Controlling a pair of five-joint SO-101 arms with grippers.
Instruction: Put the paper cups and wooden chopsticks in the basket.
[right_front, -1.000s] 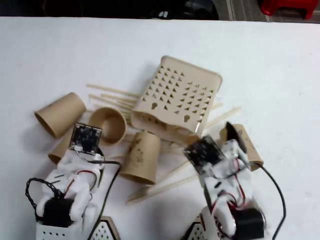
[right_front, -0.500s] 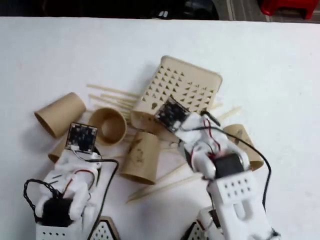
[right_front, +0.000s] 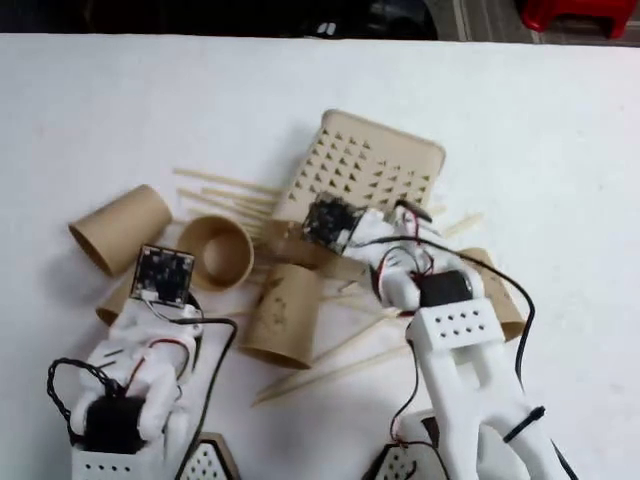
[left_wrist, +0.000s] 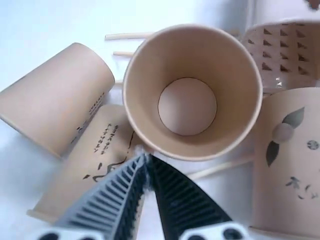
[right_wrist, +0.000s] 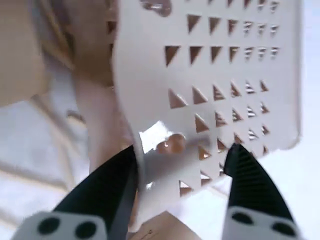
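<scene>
The basket (right_front: 368, 172) lies tipped over on the table (right_front: 540, 130) with a perforated face up. It rests partly on the scattered chopsticks (right_front: 222, 190) and against the paper cups (right_front: 120, 228), so nothing can go in yet. The step in hand looks to be righting it. The right end effector (right_wrist: 182, 150) stands wide, one finger on each side of the basket's near edge, not yet closed on it. To do this well, it should reach far enough onto that wall that the basket cannot slip out (a grip on the very lip would likely pivot). It should then lift and turn slowly, so the sticks beneath are not flung about, and set the basket mouth-up on bare table beside the pile. The left end effector (left_wrist: 147, 161), fingers pressed together and holding nothing, hangs beside the rim of the upright cup (left_wrist: 192, 92). It is best held clear until the basket stands.
</scene>
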